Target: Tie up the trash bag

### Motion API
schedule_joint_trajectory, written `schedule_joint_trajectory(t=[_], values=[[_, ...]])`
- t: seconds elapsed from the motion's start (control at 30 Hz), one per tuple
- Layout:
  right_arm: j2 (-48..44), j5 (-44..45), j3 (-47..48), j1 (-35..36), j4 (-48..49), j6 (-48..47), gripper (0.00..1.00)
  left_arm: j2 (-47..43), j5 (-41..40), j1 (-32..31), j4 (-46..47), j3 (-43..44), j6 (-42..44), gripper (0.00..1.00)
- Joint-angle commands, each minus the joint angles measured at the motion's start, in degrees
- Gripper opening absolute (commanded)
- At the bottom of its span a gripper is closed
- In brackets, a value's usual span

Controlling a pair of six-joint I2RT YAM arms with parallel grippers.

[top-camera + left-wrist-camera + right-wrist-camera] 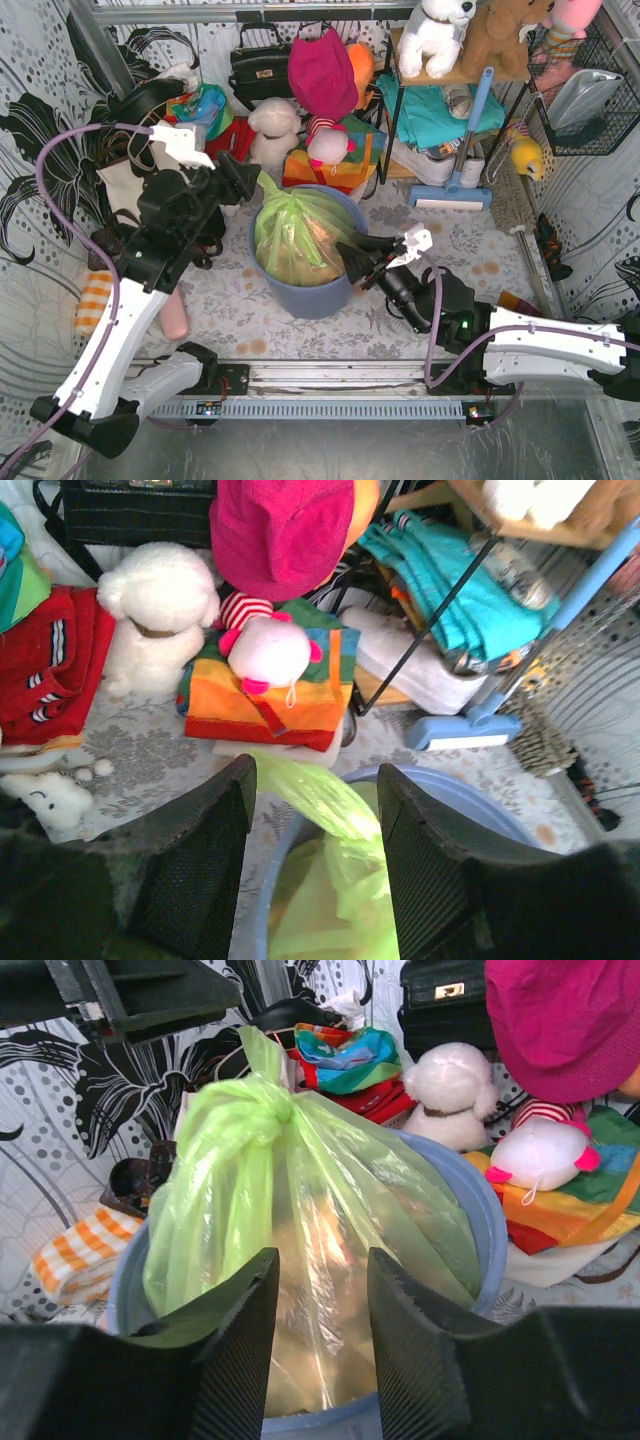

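Observation:
The lime-green trash bag (300, 235) sits in a blue-grey round bin (320, 300), with tan paper showing through. Its top is gathered into a knot (265, 1100) with a tail sticking up. My left gripper (248, 185) is open at the bag's far left top. In the left wrist view the green tail (325, 795) runs between the open fingers of that gripper (315, 775), unclamped. My right gripper (352, 262) is open at the bin's right rim. In the right wrist view it (321, 1260) faces the bag's side (330, 1170) and holds nothing.
Behind the bin lie a white plush bear (272, 128), a pink-faced plush (327, 148) on a striped cloth, a magenta hat (322, 72) and a black handbag (258, 68). A cream tote (125, 185) stands left. A shelf rack and blue mop (465, 150) stand right.

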Motion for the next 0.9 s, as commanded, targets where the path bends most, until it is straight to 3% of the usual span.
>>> schedule_joint_trajectory(t=[0.0,0.13,0.27,0.43,0.47,0.63,0.87], values=[[0.4,-2.1,5.6,0.3,-7.9,7.0,0.45,-3.1,2.4,0.3,-2.6,3.3,-6.2,0.61],[1.3,-3.2,8.7,0.3,-13.7,13.5,0.54,-3.7,6.9,0.2,-1.7,1.7,-10.9,0.68],[4.6,-2.8,15.5,0.2,-25.6,21.4,0.62,-2.5,11.9,0.2,1.5,-0.9,-14.6,0.73],[11.5,-3.8,25.7,0.1,-40.7,27.3,0.71,-1.3,11.5,0.2,4.1,-4.4,-15.4,0.78],[12.6,-3.8,26.9,0.0,-42.6,27.8,0.70,-1.1,11.4,0.3,4.5,-4.8,-15.4,0.78],[15.1,-6.1,28.6,-1.4,-46.1,30.5,0.49,0.3,11.4,0.3,5.9,-5.4,-15.1,0.76],[15.9,-10.9,27.7,-4.2,-44.3,30.9,0.53,1.2,11.1,0.6,6.5,-5.6,-14.4,0.76]])
